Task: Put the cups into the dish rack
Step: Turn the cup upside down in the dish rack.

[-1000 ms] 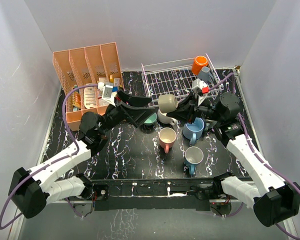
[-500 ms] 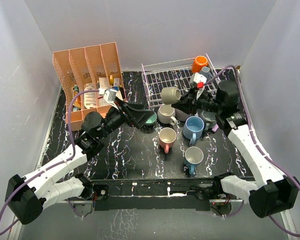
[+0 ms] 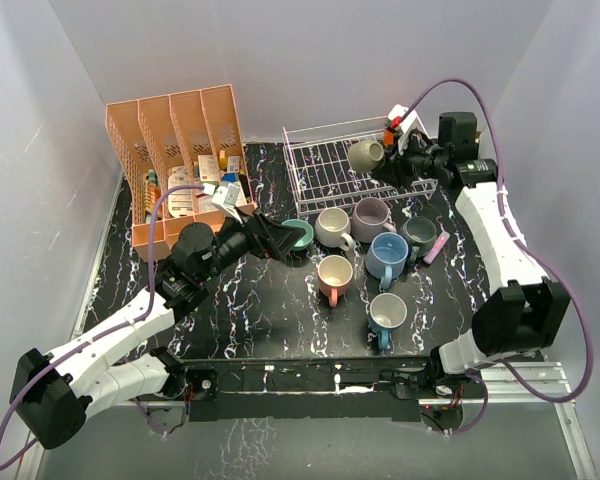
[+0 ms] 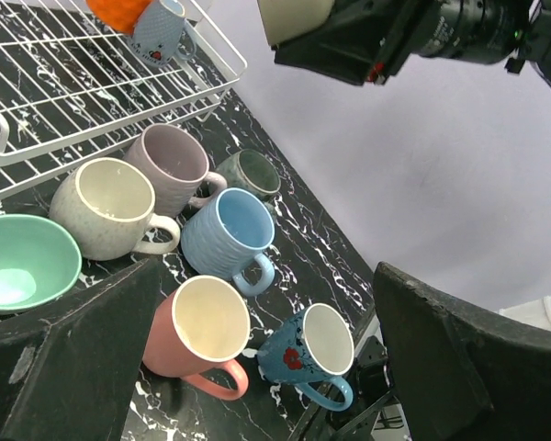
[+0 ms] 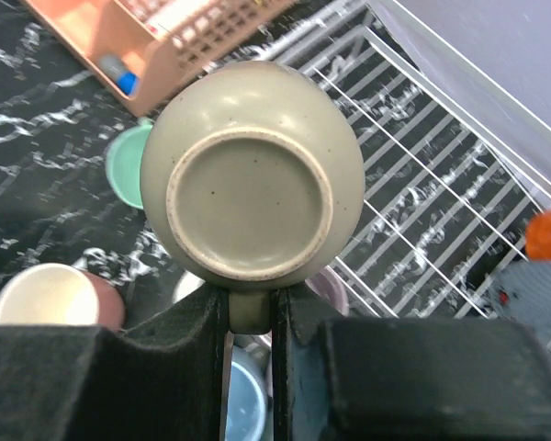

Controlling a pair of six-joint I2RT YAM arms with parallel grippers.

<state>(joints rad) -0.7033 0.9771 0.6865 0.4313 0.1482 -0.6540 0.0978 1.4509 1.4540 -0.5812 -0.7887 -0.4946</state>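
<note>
My right gripper is shut on the handle of an olive mug and holds it bottom-up in the air above the white wire dish rack. In the right wrist view, the mug fills the middle, with its handle pinched in that gripper. My left gripper is open and empty beside a teal cup. Cream, lilac, light blue, dark grey, pink and flowered blue mugs stand on the table. An orange mug and a pale blue mug lie in the rack.
A salmon-pink slotted organizer full of small items stands at the back left. A small pink stick lies right of the dark grey mug. White walls close in the black marbled table on three sides.
My right arm has carried the olive mug from above the standing mugs back and to the right over the rack. My left gripper has moved down toward the table.
</note>
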